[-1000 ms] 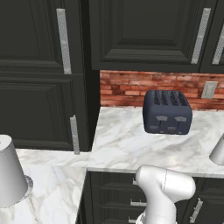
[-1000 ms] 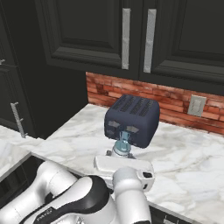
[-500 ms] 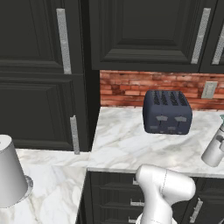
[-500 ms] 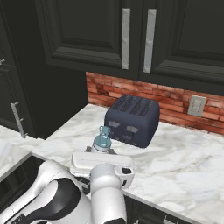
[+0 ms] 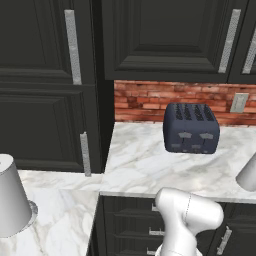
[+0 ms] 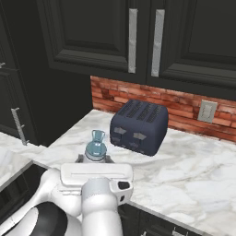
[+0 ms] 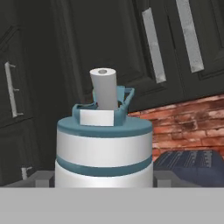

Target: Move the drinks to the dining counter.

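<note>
Grey metal bottle (image 7: pixel 104 151) with light-blue cap (image 6: pixel 96 148), upright, clamped in claw (image 7: pixel 104 178) above table's (image 6: pixel 193 184) front edge, toaster (image 6: pixel 139 126) behind.

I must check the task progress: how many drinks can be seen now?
1: the grey metal bottle with a light-blue cap, held between the fingers of the gripper above the worktop, in front of the toaster. Others may be outside the views.
</note>
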Motion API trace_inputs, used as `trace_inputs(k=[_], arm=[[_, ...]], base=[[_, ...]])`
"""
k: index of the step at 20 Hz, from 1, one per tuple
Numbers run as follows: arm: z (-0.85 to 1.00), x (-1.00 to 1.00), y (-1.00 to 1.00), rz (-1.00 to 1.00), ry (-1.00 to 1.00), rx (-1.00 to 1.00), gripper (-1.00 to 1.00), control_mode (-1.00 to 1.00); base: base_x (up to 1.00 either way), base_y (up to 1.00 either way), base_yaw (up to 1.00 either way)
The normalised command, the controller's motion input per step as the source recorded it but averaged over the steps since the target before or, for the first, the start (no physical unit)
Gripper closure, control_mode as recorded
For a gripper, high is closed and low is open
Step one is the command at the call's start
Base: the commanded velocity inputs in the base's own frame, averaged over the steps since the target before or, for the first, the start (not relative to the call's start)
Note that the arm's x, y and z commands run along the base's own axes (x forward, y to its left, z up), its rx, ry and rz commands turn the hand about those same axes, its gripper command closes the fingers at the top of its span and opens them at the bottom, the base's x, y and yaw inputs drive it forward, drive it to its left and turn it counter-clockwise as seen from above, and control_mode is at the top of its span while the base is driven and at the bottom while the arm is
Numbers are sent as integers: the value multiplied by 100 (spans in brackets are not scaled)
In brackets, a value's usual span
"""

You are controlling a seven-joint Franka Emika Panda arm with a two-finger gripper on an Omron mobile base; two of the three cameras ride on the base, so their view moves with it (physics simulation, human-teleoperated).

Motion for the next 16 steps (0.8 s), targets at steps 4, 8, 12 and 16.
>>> trace_inputs(k=[4, 8, 12, 16], arm=[[45, -32, 7, 0, -15, -4, 100, -100], [8, -10, 4, 0, -3, -1, 100, 100], [0, 0, 0, 0, 0, 0, 100, 100], [0, 0, 0, 0, 0, 0, 100, 100]], base=[[0, 0, 0], [-56, 0, 0], [-100, 4, 0], [-100, 63, 0]])
